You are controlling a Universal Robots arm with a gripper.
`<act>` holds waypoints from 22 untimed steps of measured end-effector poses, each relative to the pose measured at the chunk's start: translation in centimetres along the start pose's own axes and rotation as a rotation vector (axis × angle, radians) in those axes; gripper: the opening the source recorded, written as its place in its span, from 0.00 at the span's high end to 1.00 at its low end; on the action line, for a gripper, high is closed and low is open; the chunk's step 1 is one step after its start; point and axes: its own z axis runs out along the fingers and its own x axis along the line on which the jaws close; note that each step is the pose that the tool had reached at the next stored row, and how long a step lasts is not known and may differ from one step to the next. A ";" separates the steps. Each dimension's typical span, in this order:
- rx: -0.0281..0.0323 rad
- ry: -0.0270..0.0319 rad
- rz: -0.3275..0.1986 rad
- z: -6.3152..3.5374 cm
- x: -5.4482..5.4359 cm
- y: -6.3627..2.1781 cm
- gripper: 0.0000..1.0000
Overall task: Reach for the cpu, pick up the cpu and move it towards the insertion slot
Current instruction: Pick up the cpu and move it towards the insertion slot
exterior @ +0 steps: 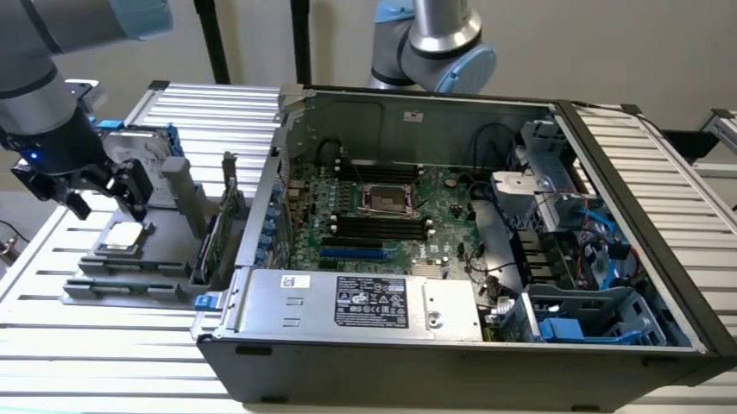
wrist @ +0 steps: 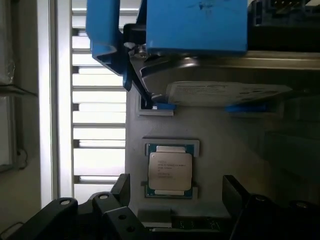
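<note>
— What is sitting behind the table?
— A plain cream wall [exterior: 599, 52] is running across the back. Two black upright posts [exterior: 213, 39] are standing against it, past the table's far edge towards the exterior view's left.
— And the table itself?
— The table [exterior: 81, 362] is showing a top of pale metal slats with thin dark gaps between them.
— How is the light falling?
— Softly and evenly. The slats along the near edge are shining bright, and in the wrist view the slats [wrist: 100, 107] are glowing almost white.
— Anything else?
— Another slatted piece [exterior: 723, 128] is poking in beyond the far corner on the exterior view's right.
</note>
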 end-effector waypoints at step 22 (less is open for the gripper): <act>-0.0062 -0.0009 0.043 2.30 0.1 -0.27 0.17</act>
